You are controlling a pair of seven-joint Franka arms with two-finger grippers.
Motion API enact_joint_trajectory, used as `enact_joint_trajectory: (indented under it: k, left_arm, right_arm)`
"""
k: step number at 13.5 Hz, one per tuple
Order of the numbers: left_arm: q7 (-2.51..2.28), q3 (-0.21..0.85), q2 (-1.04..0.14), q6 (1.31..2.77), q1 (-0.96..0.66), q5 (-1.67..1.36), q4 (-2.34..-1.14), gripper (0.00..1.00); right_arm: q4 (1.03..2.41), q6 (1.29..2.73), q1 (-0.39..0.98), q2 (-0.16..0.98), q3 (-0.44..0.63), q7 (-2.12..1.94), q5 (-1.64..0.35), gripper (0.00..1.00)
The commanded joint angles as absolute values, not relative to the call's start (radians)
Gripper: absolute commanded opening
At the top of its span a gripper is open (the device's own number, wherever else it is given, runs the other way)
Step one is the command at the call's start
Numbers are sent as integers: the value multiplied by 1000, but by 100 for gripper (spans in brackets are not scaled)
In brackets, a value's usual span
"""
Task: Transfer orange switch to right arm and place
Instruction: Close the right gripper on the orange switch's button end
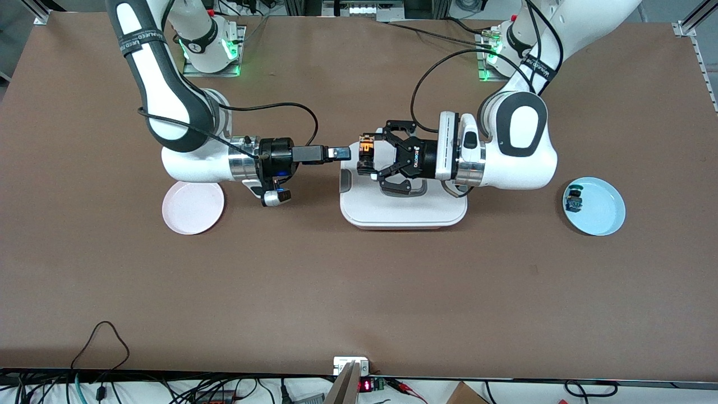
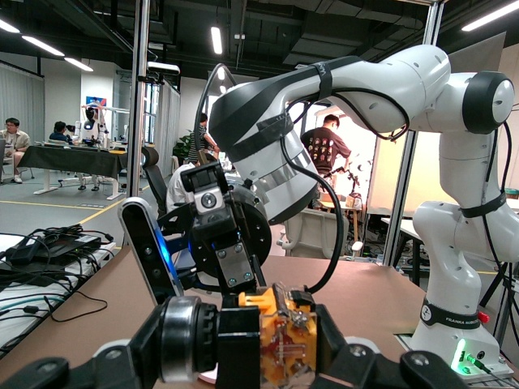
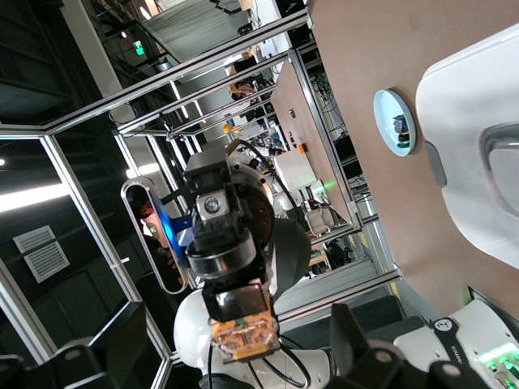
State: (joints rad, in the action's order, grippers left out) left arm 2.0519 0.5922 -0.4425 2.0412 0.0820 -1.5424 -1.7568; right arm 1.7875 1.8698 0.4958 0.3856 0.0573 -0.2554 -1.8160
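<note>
Switch [image 1: 366, 150] in left tool [image 1: 367, 157] grip

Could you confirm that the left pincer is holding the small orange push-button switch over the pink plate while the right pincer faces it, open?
Not quite: the left pincer holds the small orange push-button switch over the white rectangular tray, not the pink round plate, as the front view shows. The right pincer does face it, open.

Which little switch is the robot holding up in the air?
The orange switch, pinched in the left gripper above the white tray. The other small component, with blue and green parts, lies untouched on the blue plate.
</note>
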Motion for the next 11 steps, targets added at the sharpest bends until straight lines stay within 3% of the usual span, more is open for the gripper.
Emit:
enact_joint_trajectory:
  k: [1,11]
  left_arm:
    - [2088,597,-445,2025,91,-1574,-1758,0]
    - [2091,597,-445,2023,91,-1574,-1758,1]
  right_arm:
    - [1792,1890,512,383,63,-337,-1847,100]
    - [1741,1983,557,420,61,-341,-1907,98]
